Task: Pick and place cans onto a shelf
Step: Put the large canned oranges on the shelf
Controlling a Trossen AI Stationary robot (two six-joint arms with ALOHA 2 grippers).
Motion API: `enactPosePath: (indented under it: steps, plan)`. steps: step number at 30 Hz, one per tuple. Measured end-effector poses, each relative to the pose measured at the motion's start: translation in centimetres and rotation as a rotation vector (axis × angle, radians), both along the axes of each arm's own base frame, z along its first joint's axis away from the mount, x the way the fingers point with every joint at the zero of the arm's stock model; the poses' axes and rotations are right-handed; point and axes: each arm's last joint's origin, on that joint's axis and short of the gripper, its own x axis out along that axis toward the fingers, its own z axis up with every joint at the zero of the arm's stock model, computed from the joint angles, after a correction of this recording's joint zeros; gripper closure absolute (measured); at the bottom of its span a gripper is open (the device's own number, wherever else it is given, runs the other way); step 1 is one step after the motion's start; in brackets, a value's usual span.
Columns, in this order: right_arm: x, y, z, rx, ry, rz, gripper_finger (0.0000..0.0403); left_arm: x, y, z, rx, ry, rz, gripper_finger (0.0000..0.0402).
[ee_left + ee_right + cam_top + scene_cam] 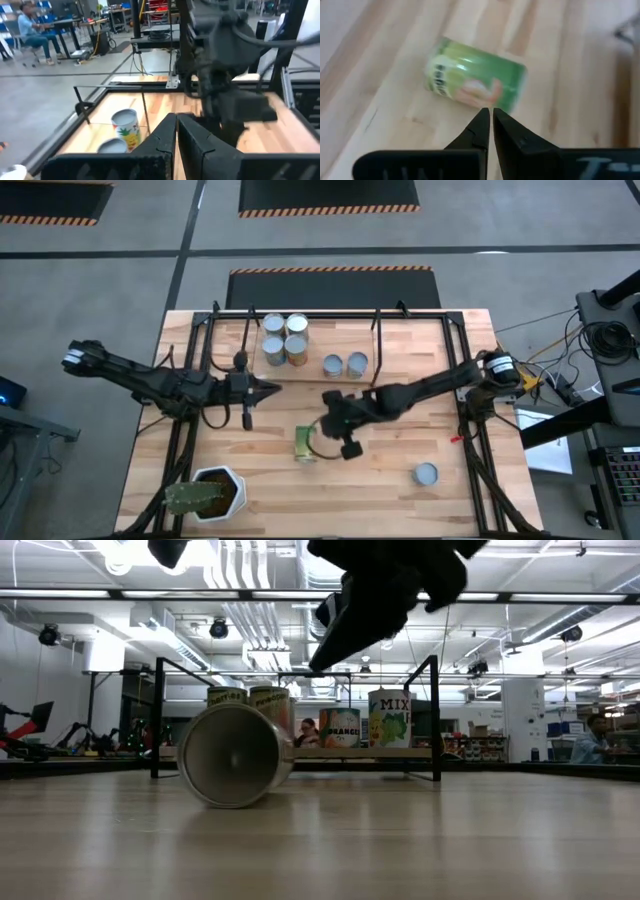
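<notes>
Right gripper (489,116) hanging just above green-labelled can (476,79), jaws pressed together, nothing pinched. Can lying on its side on tabletop (400,500), near the middle, well short of shelf (420,352). Open end facing the low camera. Six cans already upright on shelf: four clustered at left (285,338), two more (345,364) at the right. One further can (426,473) standing alone on tabletop at front right. Left gripper (176,131) moving over tabletop in front of shelf's left part, jaws pressed together, empty. Cactus in white hexagonal pot (212,492) at front left, out of the way.

Probable step: pick up the fallen can. To do well: spread jaws wide first, since closed tips would only nudge and roll it. Line jaws across the round body, not along its length. Descend centred, close firmly at mid-body. Lift clear before swinging toward a free spot on shelf. Risk: can rolling off if touched off-centre.
</notes>
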Motion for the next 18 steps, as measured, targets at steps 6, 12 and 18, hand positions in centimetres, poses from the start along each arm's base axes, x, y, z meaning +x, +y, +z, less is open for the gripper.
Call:
enactPosePath:
  steps: [6,12,18]
  plan:
    - [-0.1,0.6,-1.7,-0.051,-0.047,0.064,0.0390,1.3,-1.3,-0.5,-0.057,-0.023,-0.037,0.0402]
    - [0.2,0.3,-0.4,-0.082,-0.088,0.087,0.0390,2.5,-2.6,-1.2,-0.060,-0.029,-0.073,0.0402]
    - [0.1,0.5,-0.3,-0.160,-0.089,0.162,0.0382,2.7,-2.8,-1.6,-0.072,-0.019,-0.072,0.0402]
